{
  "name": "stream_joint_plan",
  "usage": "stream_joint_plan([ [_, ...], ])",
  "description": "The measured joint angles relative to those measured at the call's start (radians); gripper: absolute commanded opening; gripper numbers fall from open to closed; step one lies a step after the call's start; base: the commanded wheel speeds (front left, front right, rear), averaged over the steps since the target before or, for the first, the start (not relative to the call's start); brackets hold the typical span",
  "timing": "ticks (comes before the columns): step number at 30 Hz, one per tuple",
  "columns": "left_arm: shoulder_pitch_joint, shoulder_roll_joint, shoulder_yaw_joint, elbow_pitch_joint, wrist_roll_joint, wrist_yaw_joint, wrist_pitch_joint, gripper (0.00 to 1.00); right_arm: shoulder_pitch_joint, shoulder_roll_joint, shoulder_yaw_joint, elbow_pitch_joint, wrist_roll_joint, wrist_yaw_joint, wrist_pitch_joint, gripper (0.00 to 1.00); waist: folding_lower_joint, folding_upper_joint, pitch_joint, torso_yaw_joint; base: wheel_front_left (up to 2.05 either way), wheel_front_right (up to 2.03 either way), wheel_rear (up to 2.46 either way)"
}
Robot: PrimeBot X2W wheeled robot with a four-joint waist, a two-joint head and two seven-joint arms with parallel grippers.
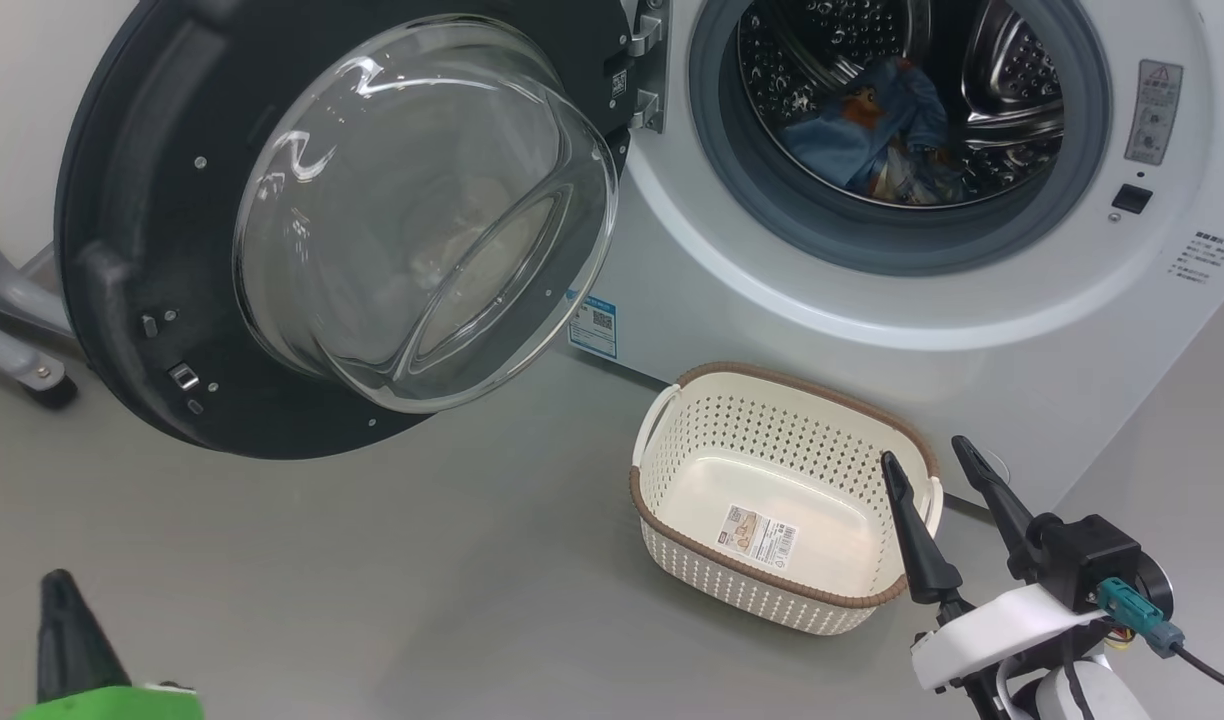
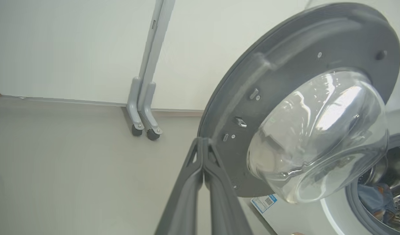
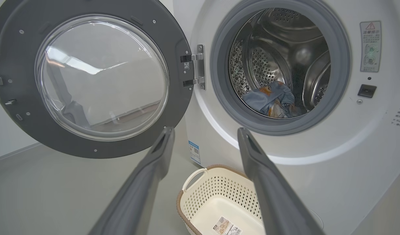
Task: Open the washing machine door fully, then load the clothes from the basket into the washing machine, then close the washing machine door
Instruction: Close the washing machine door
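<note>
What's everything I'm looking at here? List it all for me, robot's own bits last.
washing machine: one, white, at the back right, drum exposed
washing machine door: one, black rim with clear glass bowl, wide open, left of the opening
clothes: small heap, light blue with orange print, inside the drum
basket: one, cream with brown rim, on the floor before the machine
label sticker: one, white, on the basket's bottom
blue sticker: one, machine's lower corner
wheeled frame legs: two, grey, by the wall
floor: grey
left tool: dark, shut, holding nothing, near the door's edge
right tool: dark, open, holding nothing, by the basket's right side
</note>
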Motion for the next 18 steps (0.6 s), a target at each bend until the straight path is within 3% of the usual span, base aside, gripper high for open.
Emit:
stream_joint_plan([
  [7, -0.059, -0.003, 0.139, -0.026, -0.288, -0.006, -0.002, 0.0, 0.0, 0.001, -0.008, 0.0, 0.0, 0.0, 0.0, 1.0, 0.0, 0.0, 0.001, 0.002, 0.0, 0.0, 0.0],
  [14, -0.18, -0.011, 0.268, -0.013, -0.487, -0.079, -0.004, 0.0, 0.001, 0.005, -0.012, 0.0, 0.0, 0.0, 0.0, 1.0, 0.0, 0.0, 0.003, 0.002, 0.0, 0.0, 0.0],
  [18, -0.271, -0.007, 0.353, 0.025, -0.628, -0.094, 0.041, 0.0, 0.001, 0.006, -0.016, 0.0, 0.0, 0.0, 0.0, 1.0, 0.0, 0.0, 0.003, 0.001, 0.0, 0.0, 0.0],
])
